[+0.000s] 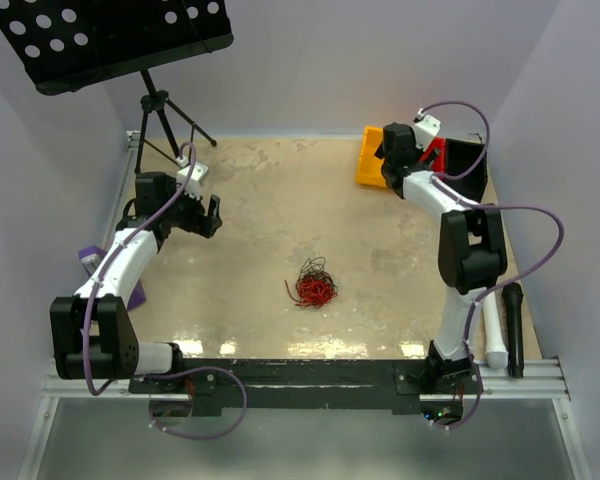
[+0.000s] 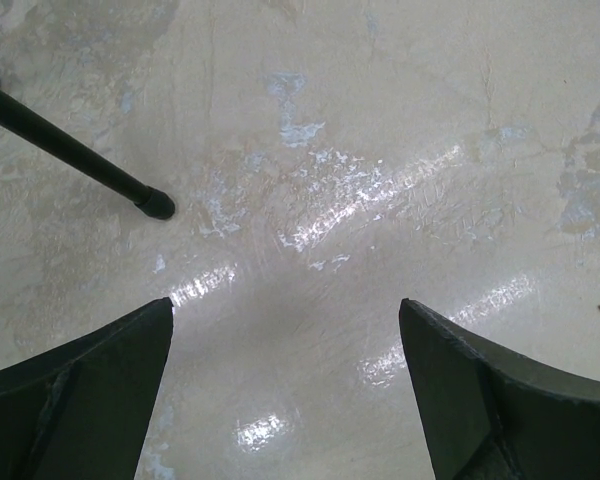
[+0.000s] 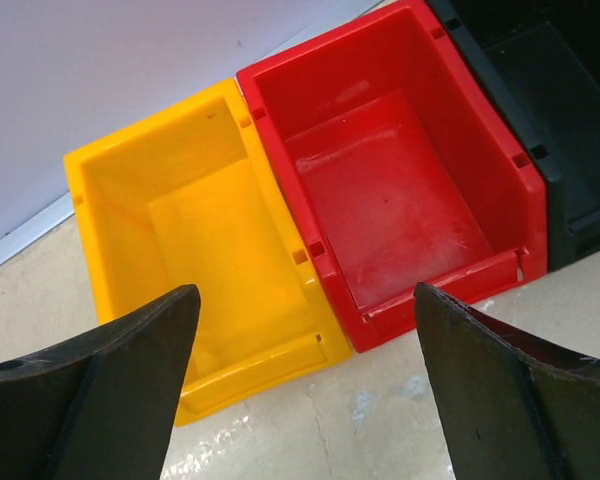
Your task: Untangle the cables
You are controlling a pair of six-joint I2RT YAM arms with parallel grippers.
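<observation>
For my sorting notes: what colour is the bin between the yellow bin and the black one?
The middle bin is red, seen best in the right wrist view.

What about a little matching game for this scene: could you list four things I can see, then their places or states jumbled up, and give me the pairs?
Things:
1. cables
2. yellow bin
3. left tool
4. black music stand

Places or states:
A. far left corner
B. open above bare tabletop
C. tangled heap mid-table
D. right beside the red bin

Pairs: 1-C, 2-D, 3-B, 4-A.
</observation>
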